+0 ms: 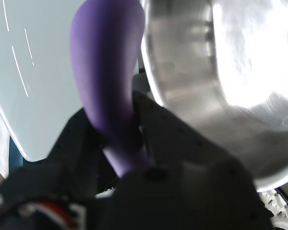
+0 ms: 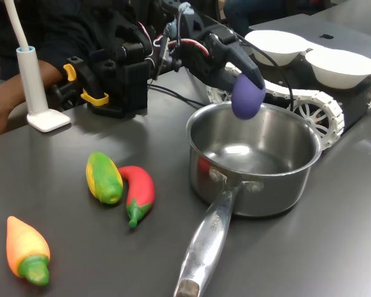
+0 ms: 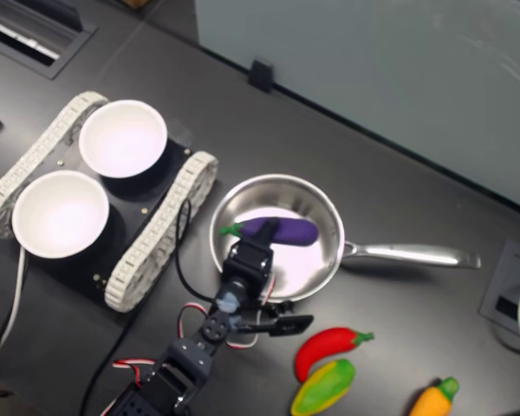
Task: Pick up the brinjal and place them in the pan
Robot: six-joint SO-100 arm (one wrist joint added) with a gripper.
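A glossy purple brinjal [image 2: 247, 97] hangs over the far rim of the pan [image 2: 260, 179], a shiny steel saucepan whose long handle [image 2: 205, 244] points toward the first exterior view's bottom. My gripper [image 2: 243, 75] is shut on the brinjal. In the second exterior view the brinjal [image 3: 282, 230] lies level above the pan's bowl [image 3: 316, 269], its green stem cap toward the second exterior view's left, with my gripper [image 3: 256, 246] holding it by the middle. In the wrist view the brinjal [image 1: 108, 72] rises from between my dark fingers [image 1: 86, 139], close beside the pan's outer wall [image 1: 197, 81].
A red chilli [image 2: 138, 192], a yellow-green corn toy [image 2: 104, 177] and an orange carrot [image 2: 26, 249] lie on the dark table at the first exterior view's left. Two white bowls [image 3: 121, 137] [image 3: 61, 213] sit on a tracked base beside the pan. A person's arm [image 2: 12, 99] rests behind a white stand [image 2: 37, 93].
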